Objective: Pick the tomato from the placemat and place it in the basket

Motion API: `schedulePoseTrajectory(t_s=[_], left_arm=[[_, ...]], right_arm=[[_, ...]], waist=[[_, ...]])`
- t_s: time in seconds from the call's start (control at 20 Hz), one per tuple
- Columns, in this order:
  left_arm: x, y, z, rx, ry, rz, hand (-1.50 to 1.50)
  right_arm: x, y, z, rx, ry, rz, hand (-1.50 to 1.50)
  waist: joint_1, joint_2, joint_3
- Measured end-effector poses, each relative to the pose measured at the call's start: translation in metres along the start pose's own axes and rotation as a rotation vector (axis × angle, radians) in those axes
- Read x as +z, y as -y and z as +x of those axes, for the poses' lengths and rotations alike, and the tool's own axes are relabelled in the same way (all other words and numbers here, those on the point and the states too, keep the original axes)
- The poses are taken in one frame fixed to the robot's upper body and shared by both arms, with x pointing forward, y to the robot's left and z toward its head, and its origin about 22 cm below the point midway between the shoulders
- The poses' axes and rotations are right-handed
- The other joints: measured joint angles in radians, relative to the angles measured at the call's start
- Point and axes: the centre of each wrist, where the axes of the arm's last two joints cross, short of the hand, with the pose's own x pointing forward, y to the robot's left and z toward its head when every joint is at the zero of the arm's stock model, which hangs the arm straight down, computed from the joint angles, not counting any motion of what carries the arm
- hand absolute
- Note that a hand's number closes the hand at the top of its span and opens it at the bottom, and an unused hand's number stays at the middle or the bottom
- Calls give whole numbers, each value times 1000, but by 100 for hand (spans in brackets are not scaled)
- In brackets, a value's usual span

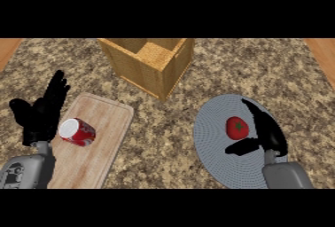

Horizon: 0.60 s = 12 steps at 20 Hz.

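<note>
Speckled bench point(274, 71) carries our basket point(152, 62); our right hand point(267, 133), fingers spread, flanks tomato point(237, 127) on placemat point(216, 155); left hand point(40, 116) rests open.

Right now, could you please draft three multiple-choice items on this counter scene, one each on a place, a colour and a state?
1. Where does the tomato lie?
A. in the basket
B. on the round grey placemat
C. on the wooden board

2. What colour is the can on the wooden board?
A. red with a white top
B. blue
C. green

3. How is the right hand?
A. curled round the tomato
B. open beside the tomato
C. inside the basket

Key: 1 B, the tomato rests on the mat; 2 A, the can's side is red; 3 B, fingers straight, thumb out below the tomato.
</note>
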Motion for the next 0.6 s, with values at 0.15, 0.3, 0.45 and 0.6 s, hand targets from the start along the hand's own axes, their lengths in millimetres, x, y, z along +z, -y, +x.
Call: schedulePoseTrajectory(t_s=[0.15, 0.3, 0.45, 0.6], left_arm=[[1, 0, -1, -5, 1, -2, 0], [0, -6, 2, 2, -2, -1, 0], [2, -5, 3, 3, 2, -5, 0], [5, -4, 4, -1, 1, -6, 0]], right_arm=[[-5, 0, 0, 49, 22, 50, 150], [-2, -3, 1, 60, 55, 63, 150], [-3, -5, -4, 41, 79, 66, 150], [-4, -8, -8, 37, 94, 57, 150]], waist=[[0, -3, -5], [-1, -7, -8], [-1, -11, -12], [-1, -15, -16]])
